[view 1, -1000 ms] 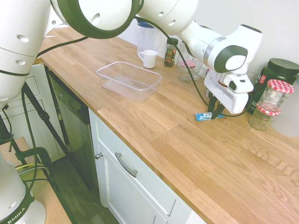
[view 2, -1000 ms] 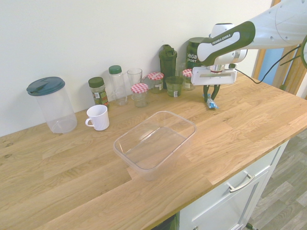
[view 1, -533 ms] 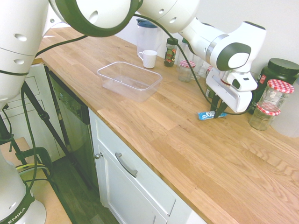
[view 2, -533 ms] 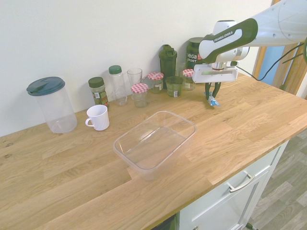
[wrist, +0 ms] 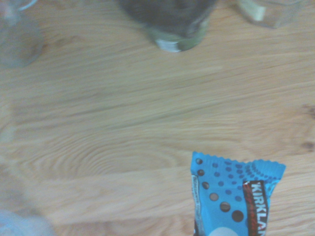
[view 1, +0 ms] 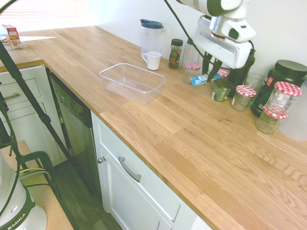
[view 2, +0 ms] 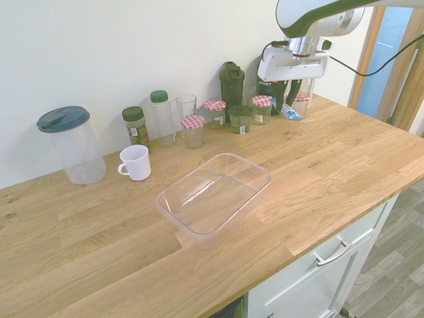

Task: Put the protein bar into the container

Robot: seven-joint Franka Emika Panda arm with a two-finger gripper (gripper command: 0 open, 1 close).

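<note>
Gripper [view 1: 210, 79] above worktop [view 1: 158, 139], clear of container's rim [view 1: 133, 81]

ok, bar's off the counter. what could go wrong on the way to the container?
Slip: the gripper is shut on the protein bar, with a length of wrapper sticking out to one side; it could swing or work loose.

Rim catch: the clear plastic container has raised walls, so a low approach might snag the bar or nudge the tub.

Knock: the white mug stands close by the container; a wide swing could clip it.
</note>
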